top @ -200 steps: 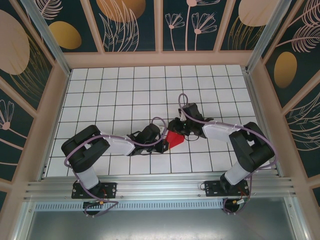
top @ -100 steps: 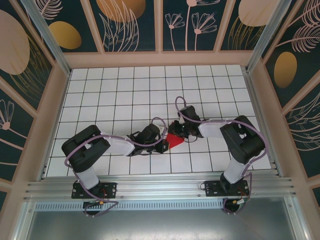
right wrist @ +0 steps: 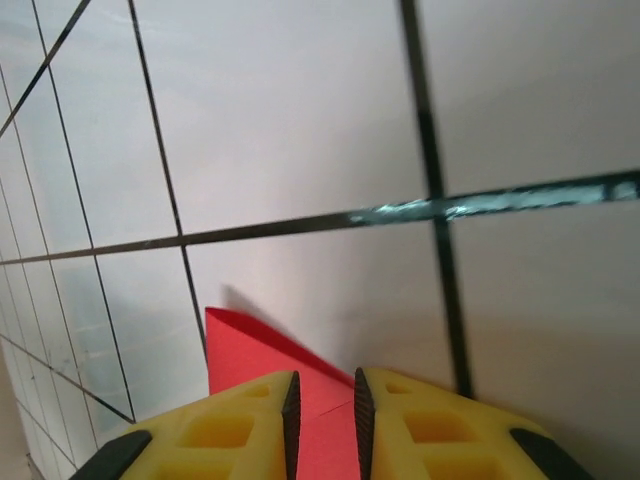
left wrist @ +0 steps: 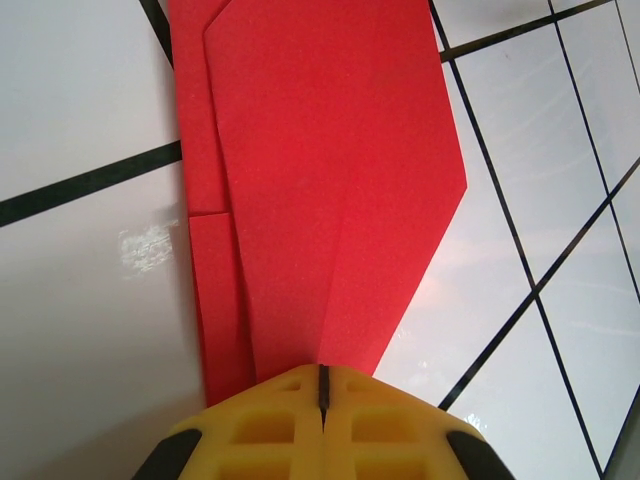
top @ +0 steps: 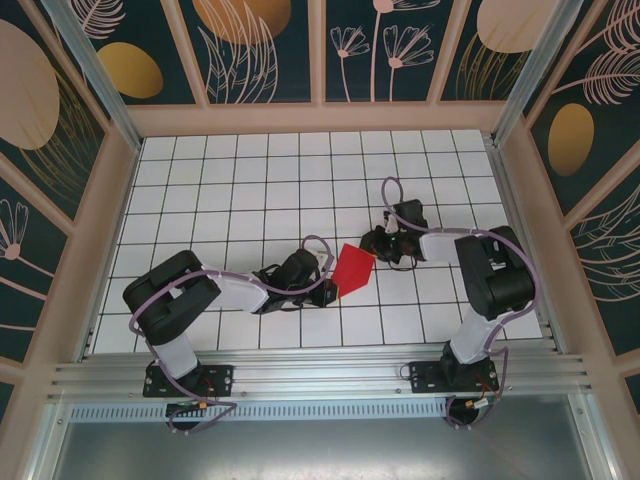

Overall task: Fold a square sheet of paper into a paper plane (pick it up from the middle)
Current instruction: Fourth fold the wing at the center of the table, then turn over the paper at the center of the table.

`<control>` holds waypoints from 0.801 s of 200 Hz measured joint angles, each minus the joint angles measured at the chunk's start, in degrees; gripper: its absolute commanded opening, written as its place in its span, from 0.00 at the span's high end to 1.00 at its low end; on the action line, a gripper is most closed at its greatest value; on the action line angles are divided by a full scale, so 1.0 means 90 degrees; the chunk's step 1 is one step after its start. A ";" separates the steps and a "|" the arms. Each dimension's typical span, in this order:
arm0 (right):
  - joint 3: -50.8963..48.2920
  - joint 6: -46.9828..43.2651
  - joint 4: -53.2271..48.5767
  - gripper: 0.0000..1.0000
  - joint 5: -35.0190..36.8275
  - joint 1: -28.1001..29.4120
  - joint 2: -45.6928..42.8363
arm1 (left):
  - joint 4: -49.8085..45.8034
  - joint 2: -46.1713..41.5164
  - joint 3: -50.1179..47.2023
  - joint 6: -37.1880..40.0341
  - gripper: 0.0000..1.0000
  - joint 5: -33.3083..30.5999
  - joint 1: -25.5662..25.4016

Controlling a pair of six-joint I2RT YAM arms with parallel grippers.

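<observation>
The square sheet of paper [top: 352, 270], partly folded into layered flaps, sits mid-worktop [top: 250, 180]. The left gripper [left wrist: 322, 385] pinches its narrow end, jaws pressed together. The right gripper [right wrist: 322, 400] is at the opposite corner, jaws slightly parted. Judged best: anchor left, then press the crease flat with slow strokes.

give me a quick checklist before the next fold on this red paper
1. Left gripper shut on the red paper: ok.
2. Right gripper parted by a narrow gap: ok.
3. Right fingers off the paper: cannot tell; red shows in the gap between them.
4. Paper lying flat on the tiled table: cannot tell.
</observation>
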 measured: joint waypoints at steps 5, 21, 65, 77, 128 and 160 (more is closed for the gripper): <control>0.0024 -0.0053 -0.0085 0.72 0.0022 -0.0041 -0.0034 | -0.0049 -0.0022 0.0000 0.0000 0.98 0.0000 0.0000; 0.0034 -0.0175 -0.0355 0.69 0.0102 -0.0063 -0.0357 | -0.0316 -0.0180 0.0027 -0.0022 0.92 -0.0002 0.0000; -0.0687 -0.0039 -0.0529 0.50 0.0415 0.0073 -0.2118 | -0.0964 -0.0797 0.0607 0.0005 0.83 -0.0134 0.0000; -0.0974 0.0078 -0.0566 0.46 0.0539 0.0206 -0.2494 | -0.0981 -0.0918 0.0755 0.0017 0.83 -0.0170 0.0034; -0.1705 0.0605 -0.0712 0.41 0.0862 0.0838 -0.3055 | -0.1173 -0.0566 0.1151 0.0165 0.89 -0.0151 0.0199; -0.1914 0.0843 -0.0687 0.41 0.0867 0.0928 -0.3053 | -0.1552 -0.0262 0.1290 0.0226 0.89 -0.0270 0.0204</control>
